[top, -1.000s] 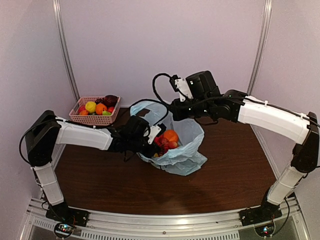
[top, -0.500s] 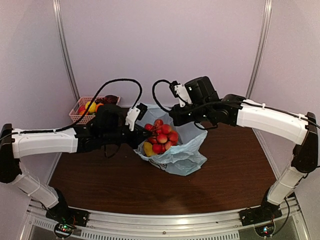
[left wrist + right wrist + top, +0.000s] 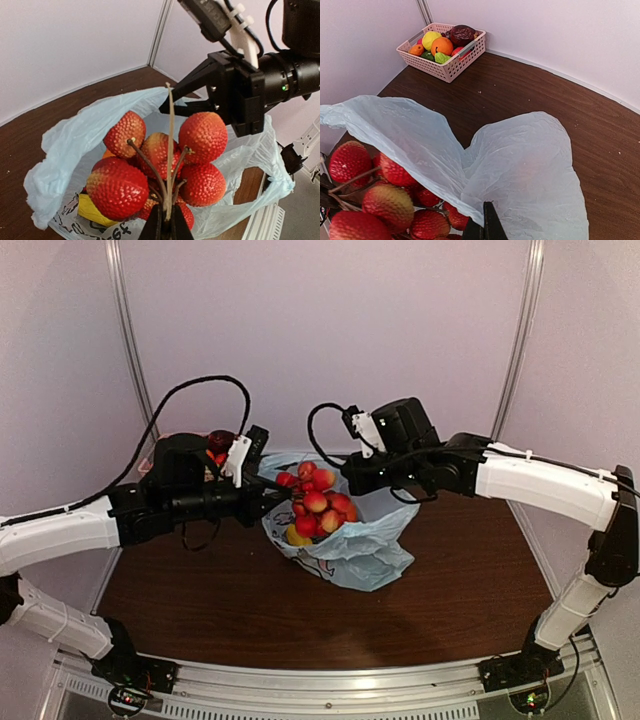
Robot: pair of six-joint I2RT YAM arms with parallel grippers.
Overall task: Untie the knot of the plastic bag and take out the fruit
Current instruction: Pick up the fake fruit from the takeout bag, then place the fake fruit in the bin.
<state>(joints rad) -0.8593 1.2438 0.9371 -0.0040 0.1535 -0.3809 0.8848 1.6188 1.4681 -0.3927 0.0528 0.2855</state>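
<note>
1. Dark wood-grain surface [image 3: 250,610], closed in by pale lilac walls [image 3: 330,320].
2. The left claw [image 3: 165,225] pinches the stem of the red berry bunch [image 3: 165,160] at the mouth of the plastic bag [image 3: 365,550], mid-surface.
3. The right claw [image 3: 484,222] pinches the bag's rim.
4. A pink basket [image 3: 452,67] sits in the far-left corner.

Your left arm stretches inward, left gripper [image 3: 165,225] clamped on the fruit [image 3: 202,136] stems; your right arm reaches opposite, right gripper [image 3: 484,222] pinching the plastic bag [image 3: 530,170].

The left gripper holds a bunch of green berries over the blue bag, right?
Not green: the berries are red, as the left wrist view shows. The left gripper does hold them over the blue bag.
</note>
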